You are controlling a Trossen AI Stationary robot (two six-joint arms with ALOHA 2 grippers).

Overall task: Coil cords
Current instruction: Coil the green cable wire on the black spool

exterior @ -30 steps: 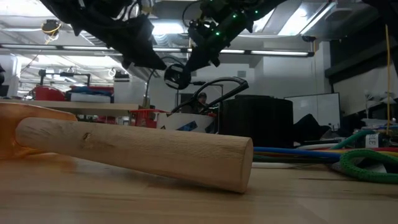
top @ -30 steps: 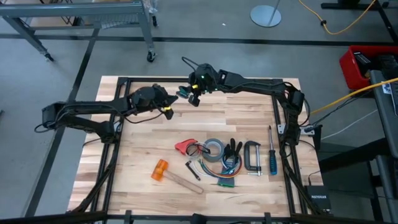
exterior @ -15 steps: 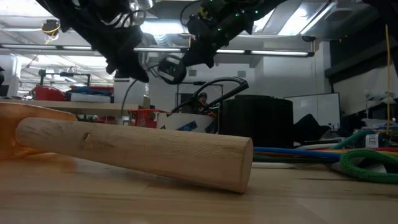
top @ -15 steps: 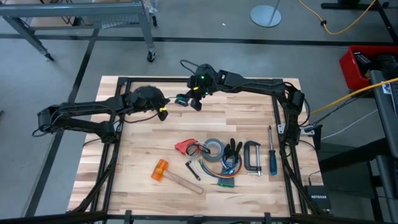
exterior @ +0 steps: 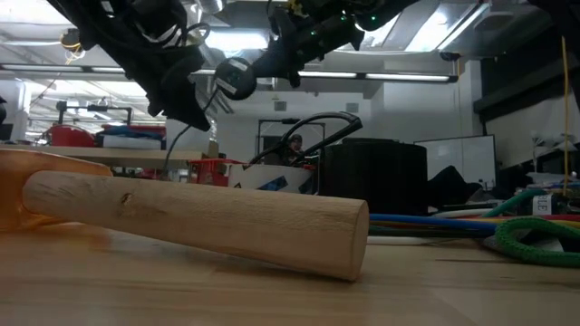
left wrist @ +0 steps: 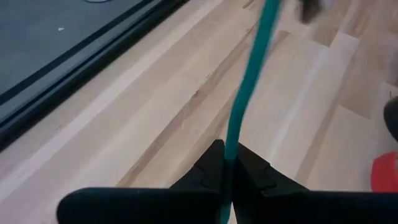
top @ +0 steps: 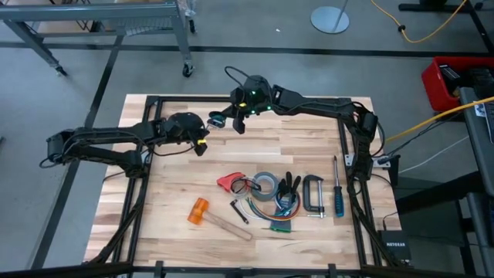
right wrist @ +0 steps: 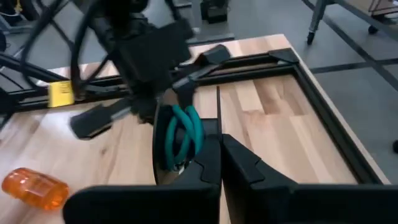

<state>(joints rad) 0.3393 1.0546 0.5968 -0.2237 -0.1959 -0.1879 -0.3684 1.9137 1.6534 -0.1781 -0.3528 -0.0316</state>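
Both grippers gripping the teal cord above the table

In the upper middle of the high view, the left gripper [top: 202,141] is pinching the cord [left wrist: 249,81] shut, while the right gripper [top: 218,121] is clamping its coiled loops [right wrist: 184,134] closed.

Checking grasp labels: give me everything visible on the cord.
The cord is thin and teal-green, and looks like flexible plastic-jacketed cable. In the right wrist view a few loops of it hang bunched at the shut right gripper. In the left wrist view a straight run rises taut from the shut left gripper. From above, it is held off the table between both arms near the far edge. Its end piece cannot be made out.
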